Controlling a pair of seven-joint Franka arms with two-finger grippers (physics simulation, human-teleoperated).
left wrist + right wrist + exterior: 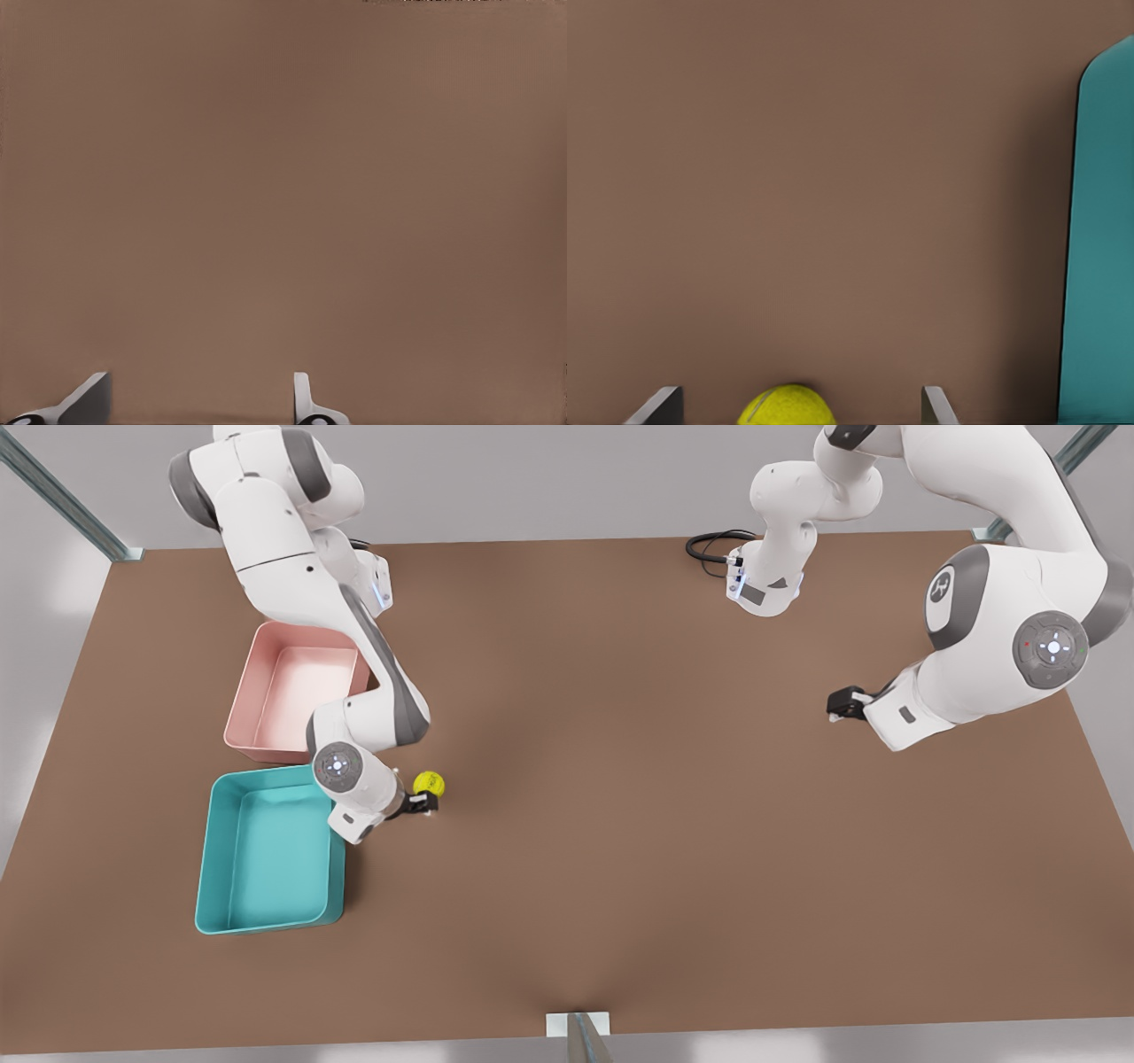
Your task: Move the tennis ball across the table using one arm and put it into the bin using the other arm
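- The tennis ball (pixel 429 783), left of centre beside the bin (pixel 266 859), is still below the spread right gripper (pixel 423 804); moving over it and down is needed before closing.
- The left gripper (pixel 842 707), spread empty, waits at right.

Front view looks steeply down on the whole table (pixel 620 868); both wrist views face it from close, right wrist sharing bin (pixel 1103 266) corner and tennis ball (pixel 788 407).

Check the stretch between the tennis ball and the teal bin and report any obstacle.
Nothing visible lies on the table between them. The tennis ball sits below the right gripper's open fingers, beside the bin. The left gripper waits.
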